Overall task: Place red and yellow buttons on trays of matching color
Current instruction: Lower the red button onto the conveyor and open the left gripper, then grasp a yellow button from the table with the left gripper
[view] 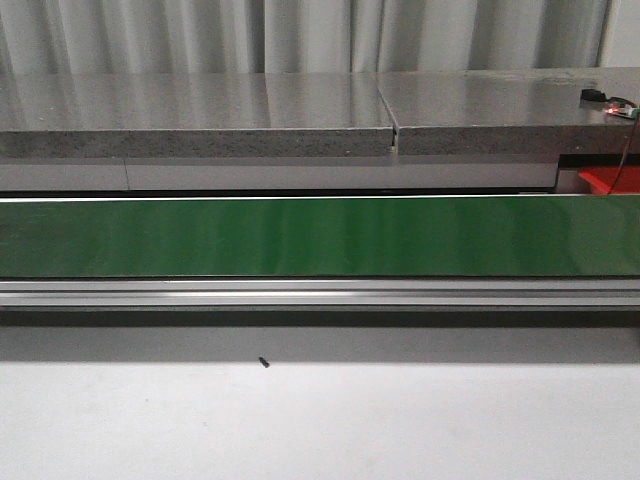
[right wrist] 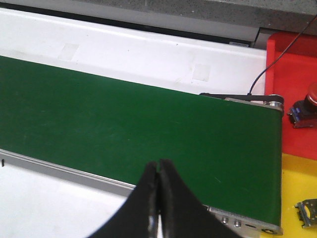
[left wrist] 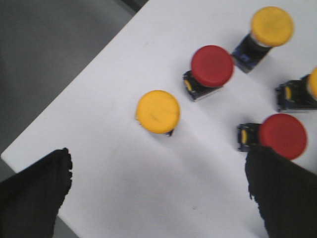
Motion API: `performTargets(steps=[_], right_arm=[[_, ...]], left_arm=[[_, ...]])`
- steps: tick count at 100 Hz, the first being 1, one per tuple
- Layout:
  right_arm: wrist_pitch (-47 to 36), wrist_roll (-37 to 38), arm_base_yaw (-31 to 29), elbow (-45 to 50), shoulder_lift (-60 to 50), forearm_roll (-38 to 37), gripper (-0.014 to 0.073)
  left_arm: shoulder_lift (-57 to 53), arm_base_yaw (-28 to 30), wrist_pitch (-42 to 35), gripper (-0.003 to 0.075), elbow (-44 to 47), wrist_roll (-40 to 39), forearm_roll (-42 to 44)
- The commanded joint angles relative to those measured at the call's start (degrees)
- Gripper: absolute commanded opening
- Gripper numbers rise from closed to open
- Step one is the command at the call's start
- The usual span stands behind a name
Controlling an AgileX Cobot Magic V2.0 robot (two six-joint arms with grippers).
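Hovering over 5 buttons on the white counter, the left gripper has its jaws wide, probably to pick one.
Visible: 3 yellow, 2 red; nearest, a yellow button. The right gripper, jaws closed and empty, waits above the green belt beside the red tray and yellow tray.

Three yellow buttons, three red buttons, two trays

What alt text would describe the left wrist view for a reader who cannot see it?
Five mushroom-head push buttons stand on a white table: two red-capped, two yellow-capped, and a fifth cut off at the edge. The left gripper hangs open above them, its black fingers empty.
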Motion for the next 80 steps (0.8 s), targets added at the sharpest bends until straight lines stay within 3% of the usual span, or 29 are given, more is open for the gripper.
performTargets(steps=[1, 80], right_arm=[[-3.3, -0.7, 0.1, -1.4, -0.3, 0.5, -0.0109], [-3.4, -0.7, 0.1, -1.4, -0.3, 0.5, -0.0109]], left_arm=[[0.0, 1.0, -3.5, 0.0689, -1.3, -0.3, -1.2], [14.1, 0.3, -14.4, 0.0689, -2.5, 3.0, -2.8]])
